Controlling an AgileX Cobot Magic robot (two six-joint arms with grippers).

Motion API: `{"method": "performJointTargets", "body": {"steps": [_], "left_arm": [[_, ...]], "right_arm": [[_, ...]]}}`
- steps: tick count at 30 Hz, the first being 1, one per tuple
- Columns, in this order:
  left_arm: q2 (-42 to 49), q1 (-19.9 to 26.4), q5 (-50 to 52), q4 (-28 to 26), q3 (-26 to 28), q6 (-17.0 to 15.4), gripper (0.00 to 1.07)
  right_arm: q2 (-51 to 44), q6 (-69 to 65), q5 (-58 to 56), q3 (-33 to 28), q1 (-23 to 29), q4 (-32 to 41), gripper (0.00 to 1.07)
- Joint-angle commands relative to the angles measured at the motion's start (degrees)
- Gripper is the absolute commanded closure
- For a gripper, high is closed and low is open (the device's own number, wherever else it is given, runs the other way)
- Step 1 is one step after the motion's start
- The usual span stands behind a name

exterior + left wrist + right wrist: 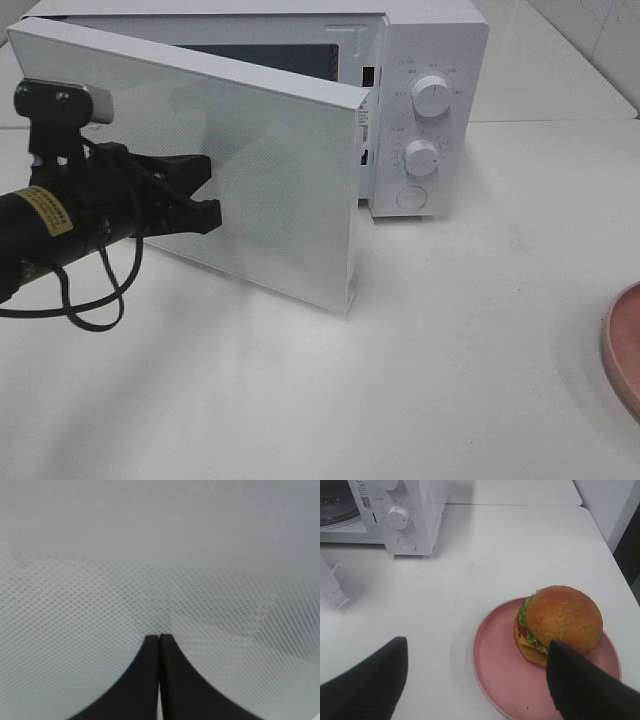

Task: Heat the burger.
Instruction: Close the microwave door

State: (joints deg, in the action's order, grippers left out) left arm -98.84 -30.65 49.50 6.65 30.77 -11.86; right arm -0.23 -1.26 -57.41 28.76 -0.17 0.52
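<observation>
The burger, with a golden-brown bun, green lettuce, tomato and cheese, sits on a round pink plate in the right wrist view. My right gripper hovers open above the table beside it, one dark finger overlapping the burger's near side. Only the plate's rim shows at the right edge of the high view; the burger is out of that view. My left gripper is shut and empty, its tips against the outer dotted glass of the microwave door.
The white microwave stands at the back of the white table, its door swung partly open toward the front left. Two knobs and a round button are on its right panel. Its glass turntable shows inside.
</observation>
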Motion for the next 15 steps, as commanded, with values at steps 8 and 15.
{"method": "performJointTargets", "body": {"steps": [8,15], "left_arm": [[-4.93,-3.61,-6.70,-2.23,12.09,0.11,1.07],[-7.39,-3.61,-9.91,-3.21,17.99,0.06,1.07]], "right_arm": [[-1.55,0.80,0.46,-0.17,-0.46,0.23,0.31],[-1.55,0.80,0.46,-0.17,-0.46,0.23,0.31]]}}
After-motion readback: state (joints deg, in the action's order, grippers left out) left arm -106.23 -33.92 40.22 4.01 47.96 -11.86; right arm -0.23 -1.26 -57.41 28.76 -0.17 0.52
